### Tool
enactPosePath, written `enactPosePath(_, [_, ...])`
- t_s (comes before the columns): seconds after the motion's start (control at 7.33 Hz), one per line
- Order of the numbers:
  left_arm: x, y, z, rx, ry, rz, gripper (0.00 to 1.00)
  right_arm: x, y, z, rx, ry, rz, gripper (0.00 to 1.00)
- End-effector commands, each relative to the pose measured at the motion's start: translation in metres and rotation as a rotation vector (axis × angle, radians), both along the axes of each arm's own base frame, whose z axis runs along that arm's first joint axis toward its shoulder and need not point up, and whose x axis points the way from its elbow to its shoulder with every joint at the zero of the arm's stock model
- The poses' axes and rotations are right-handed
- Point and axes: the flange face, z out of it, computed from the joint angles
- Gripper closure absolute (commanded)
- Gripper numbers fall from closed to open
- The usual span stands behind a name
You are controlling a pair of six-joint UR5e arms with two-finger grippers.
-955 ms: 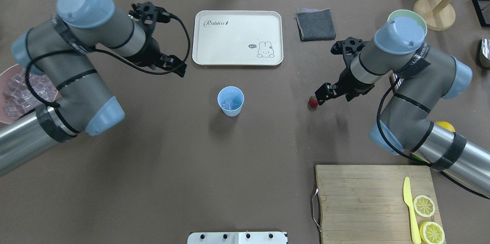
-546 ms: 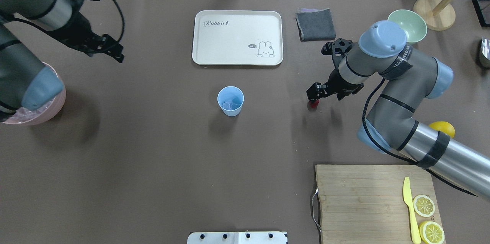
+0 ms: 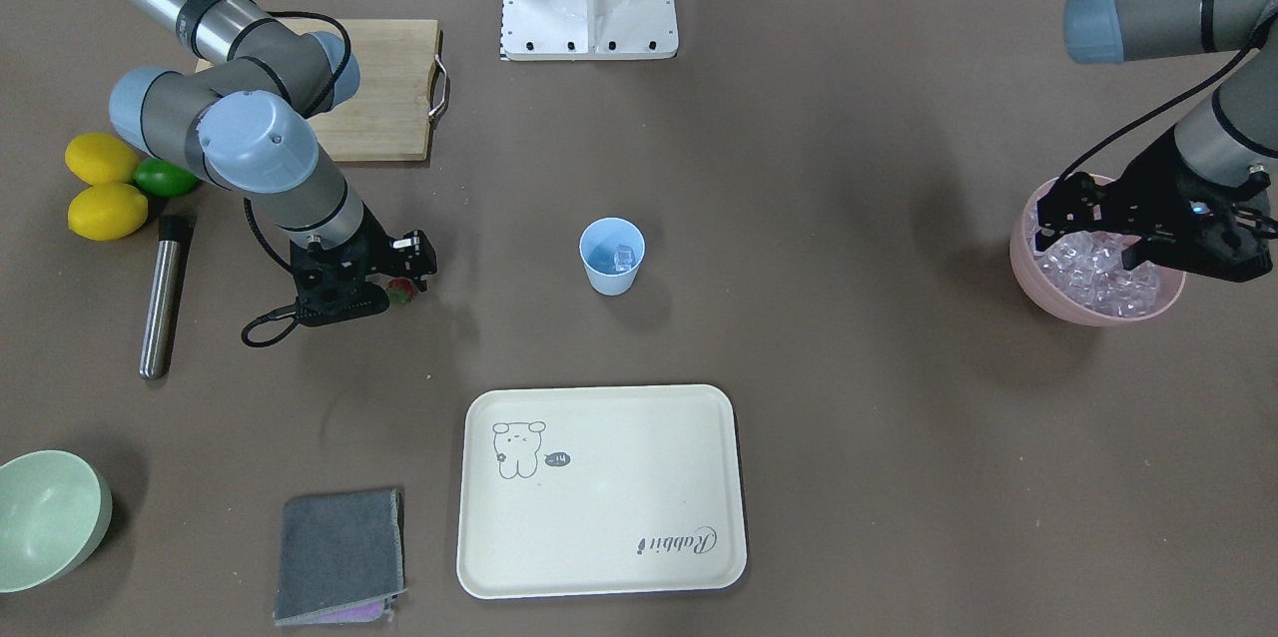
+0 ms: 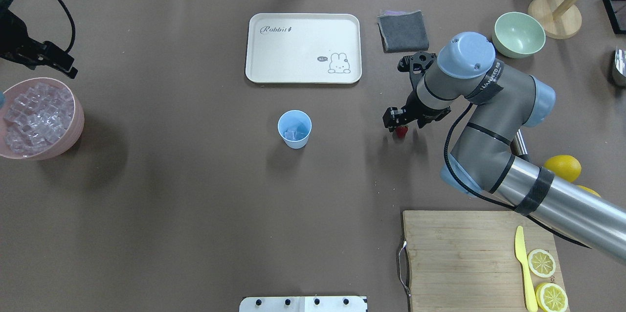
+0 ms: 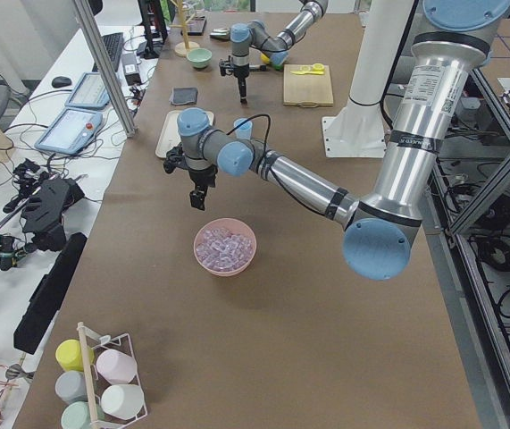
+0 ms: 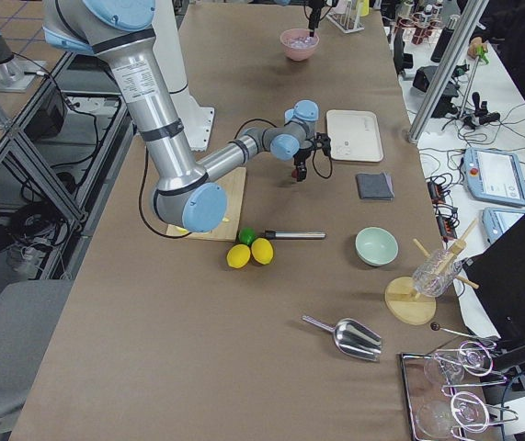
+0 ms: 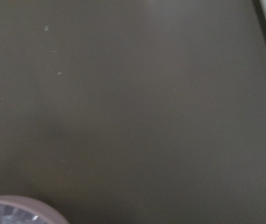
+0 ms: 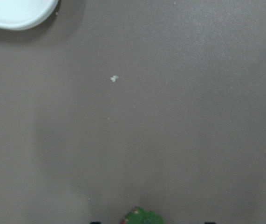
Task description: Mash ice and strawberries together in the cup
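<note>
The cup (image 4: pixel 295 129) stands upright in the middle of the worktop (image 4: pixel 195 204), with a few cubes of ice (image 3: pixel 623 258) lying in its bottom. At the left edge sits a pink bowl (image 4: pixel 79 121) heaped with many more of the same clear cubes.

The strawberry (image 4: pixel 401 130) lies on the bare worktop well to the right of the cup. The right hand (image 4: pixel 397 124) is down over it with its fingers spread wide. In the right wrist view the berry's green top sits between the two fingertips, with a gap on either side (the tips only just show at the bottom edge of that view).

The left hand (image 4: pixel 68 68) hangs above the worktop at the far left, just beyond the pink bowl's far rim. Its fingers are wide open; the left wrist view is blurred and shows only worktop and a sliver of the bowl's rim.

Beyond the cup lies a cream tray (image 4: pixel 303 48). A folded grey cloth (image 4: pixel 403 32) lies to its right, and a pale-green bowl (image 4: pixel 519 34) sits further right. In the near right corner a wooden board (image 4: pixel 464 253) carries a yellow knife (image 4: pixel 523 268) and two lemon slices (image 4: pixel 542 263). A steel rod (image 3: pixel 163 303) lies near two whole lemons (image 3: pixel 100 211) and a lime (image 3: pixel 165 178).
</note>
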Motion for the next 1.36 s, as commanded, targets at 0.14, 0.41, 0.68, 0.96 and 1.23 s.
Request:
enactPosePath(0.14, [-0.026, -0.001, 0.025, -0.006, -0.019, -0.004, 0.03, -0.006, 0.002, 0.0, -0.01, 0.003, 0.003, 1.0])
enactPosePath(0.41, [-0.073, 0.005, 0.061, -0.015, -0.075, 0.06, 0.03, -0.008, 0.002, -0.016, -0.005, -0.02, -0.002, 1.0])
enactPosePath(0.68, [-0.115, 0.0, 0.083, -0.027, -0.094, 0.062, 0.03, -0.02, -0.008, -0.08, -0.021, -0.088, 0.052, 1.0])
enactPosePath(0.96, [-0.125, 0.0, 0.092, -0.052, -0.099, 0.046, 0.03, -0.029, -0.01, -0.136, -0.056, -0.154, 0.107, 1.0])
enactPosePath(1.23, [-0.135, 0.003, 0.102, -0.076, -0.102, 0.029, 0.03, -0.049, 0.003, -0.186, -0.089, -0.211, 0.133, 1.0])
